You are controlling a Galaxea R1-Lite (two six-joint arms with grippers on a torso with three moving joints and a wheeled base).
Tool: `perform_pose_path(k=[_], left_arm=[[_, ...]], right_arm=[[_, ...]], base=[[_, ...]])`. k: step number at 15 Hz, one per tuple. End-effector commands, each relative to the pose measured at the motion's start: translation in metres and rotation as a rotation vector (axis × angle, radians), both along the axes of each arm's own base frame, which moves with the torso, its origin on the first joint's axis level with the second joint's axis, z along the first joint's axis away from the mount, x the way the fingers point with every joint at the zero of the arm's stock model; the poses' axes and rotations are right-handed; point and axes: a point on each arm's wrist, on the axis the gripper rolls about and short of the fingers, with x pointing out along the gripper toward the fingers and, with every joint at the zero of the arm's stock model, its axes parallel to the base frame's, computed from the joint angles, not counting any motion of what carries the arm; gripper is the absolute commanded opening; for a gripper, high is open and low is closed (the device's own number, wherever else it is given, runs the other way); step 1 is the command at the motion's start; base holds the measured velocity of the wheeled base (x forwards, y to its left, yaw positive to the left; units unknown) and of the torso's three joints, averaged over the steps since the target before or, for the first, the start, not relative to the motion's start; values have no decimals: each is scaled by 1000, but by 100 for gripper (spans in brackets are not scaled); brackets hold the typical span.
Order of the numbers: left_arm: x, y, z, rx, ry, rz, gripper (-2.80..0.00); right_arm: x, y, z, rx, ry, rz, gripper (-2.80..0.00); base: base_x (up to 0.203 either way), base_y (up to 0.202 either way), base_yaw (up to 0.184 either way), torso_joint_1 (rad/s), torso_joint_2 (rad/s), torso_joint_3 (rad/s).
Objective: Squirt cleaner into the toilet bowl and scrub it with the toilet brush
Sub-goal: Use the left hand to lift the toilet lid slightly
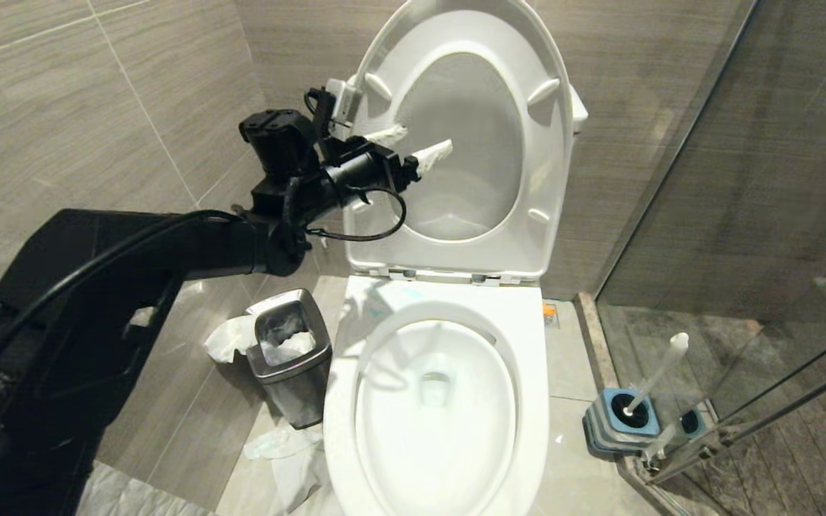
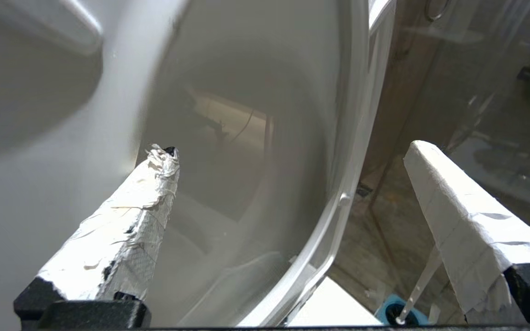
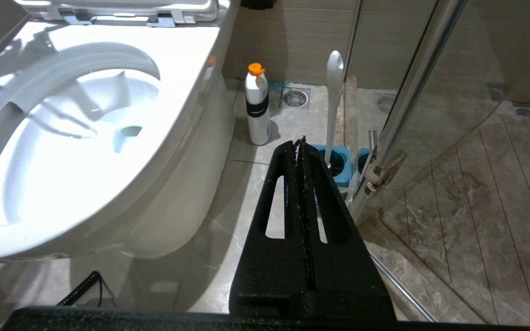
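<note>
The white toilet bowl (image 1: 535, 401) stands with its seat and lid (image 1: 553, 179) raised against the wall. The water in the bowl (image 3: 129, 133) looks faintly blue; I cannot make out other cleaner. My left gripper (image 1: 424, 140) hangs open in front of the raised seat with nothing between its white-taped fingers (image 2: 131, 220). The toilet brush (image 1: 660, 373) stands in its blue holder (image 1: 610, 423) on the floor to the right of the bowl, by the glass. My right gripper (image 3: 299, 142) is shut and empty, low beside the bowl and pointing toward the brush (image 3: 334, 92).
A white bottle with an orange cap (image 3: 256, 110) stands on the floor between bowl and brush. A steel waste bin (image 1: 291, 387) with tissue sits left of the bowl, with paper (image 1: 284, 451) on the floor. A glass shower door (image 1: 743, 251) closes off the right side.
</note>
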Motion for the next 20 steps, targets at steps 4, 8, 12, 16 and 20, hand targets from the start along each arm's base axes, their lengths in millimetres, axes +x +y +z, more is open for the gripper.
perform_pose_path(k=[4, 8, 12, 16, 20], left_arm=[[16, -6, -33, 39, 12, 30, 0], [25, -8, -53, 37, 23, 34, 0], [34, -10, -76, 39, 39, 36, 0], [25, -5, -50, -63, -43, 20, 0], [-36, 22, 69, -211, -48, -38, 0]], right_arm=[[0, 0, 0, 1, 1, 0, -280], [0, 0, 0, 1, 1, 0, -280], [0, 0, 0, 1, 0, 0, -280], [0, 0, 0, 1, 0, 0, -280], [0, 0, 0, 1, 0, 0, -280]], base=[[0, 0, 0, 0, 0, 0], [0, 0, 0, 0, 0, 0], [0, 0, 0, 0, 0, 0], [0, 0, 0, 0, 0, 0], [0, 0, 0, 0, 0, 0]])
